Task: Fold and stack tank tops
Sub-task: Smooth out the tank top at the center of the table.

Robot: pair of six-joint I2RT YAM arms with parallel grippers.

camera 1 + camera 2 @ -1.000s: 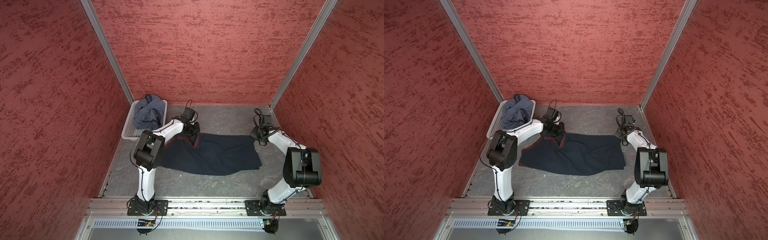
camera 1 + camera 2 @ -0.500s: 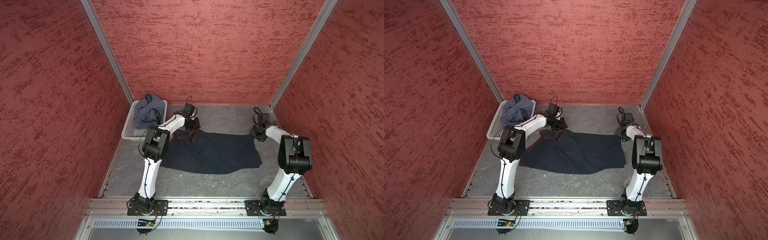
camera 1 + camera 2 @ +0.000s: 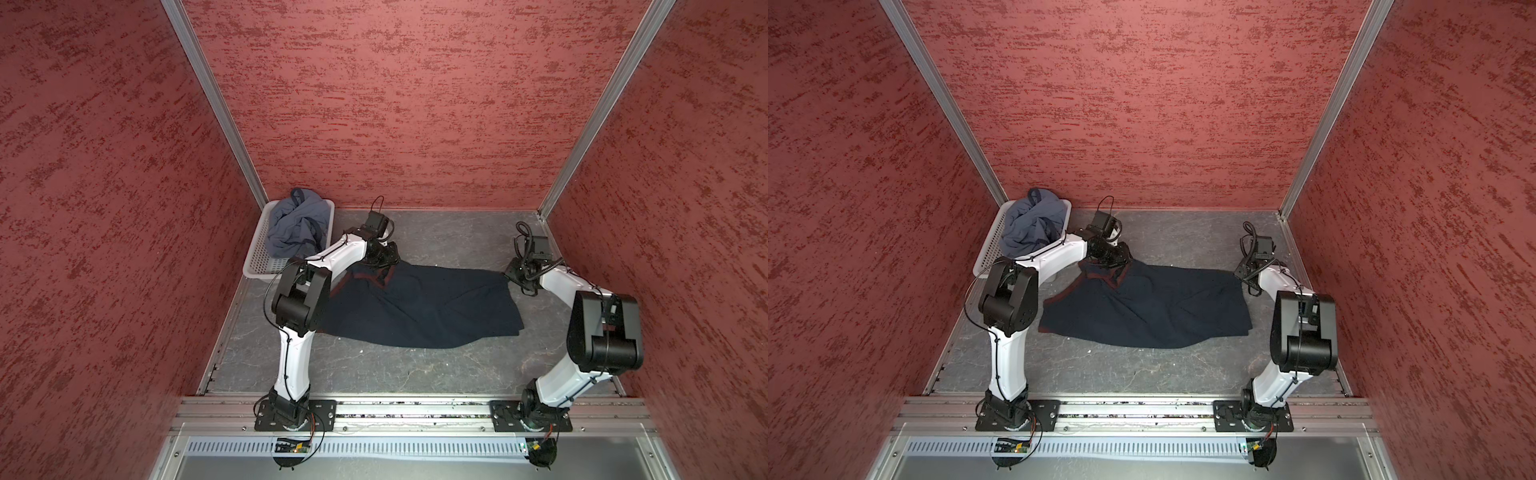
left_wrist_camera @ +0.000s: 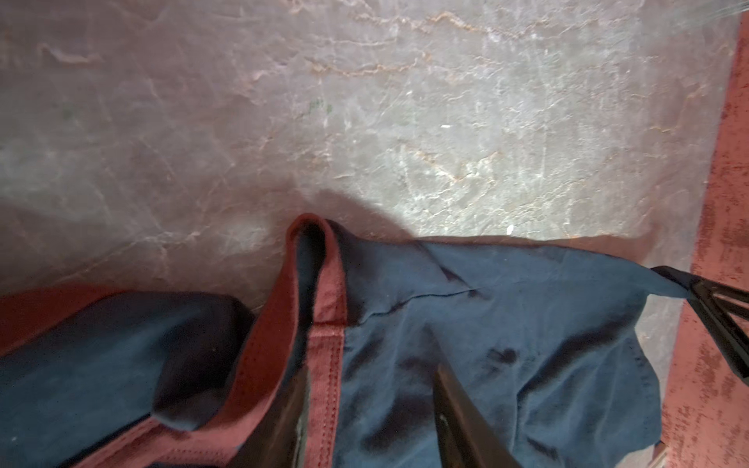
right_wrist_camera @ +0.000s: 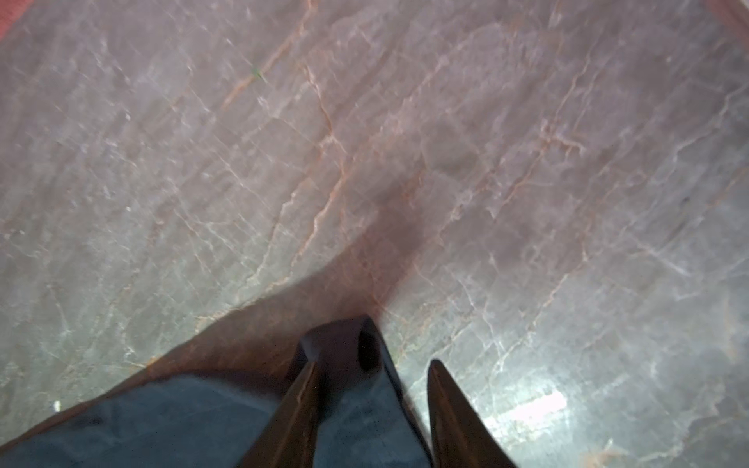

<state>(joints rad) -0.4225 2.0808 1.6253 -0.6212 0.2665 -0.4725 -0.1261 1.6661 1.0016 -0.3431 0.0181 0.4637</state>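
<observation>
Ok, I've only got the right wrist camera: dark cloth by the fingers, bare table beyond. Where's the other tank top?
Observer: The blue-grey top is bunched up in the white basket at the far left corner.
Operator: And the left gripper?
Observer: The left gripper is open, over cloth beside a maroon-trimmed strap.
Operator: How does that whole garment lie?
Observer: The navy top lies spread out, wrinkled, across the middle of the table.

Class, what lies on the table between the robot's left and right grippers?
The navy top lies spread out from the left gripper across to the right gripper; both top views show it.
</observation>
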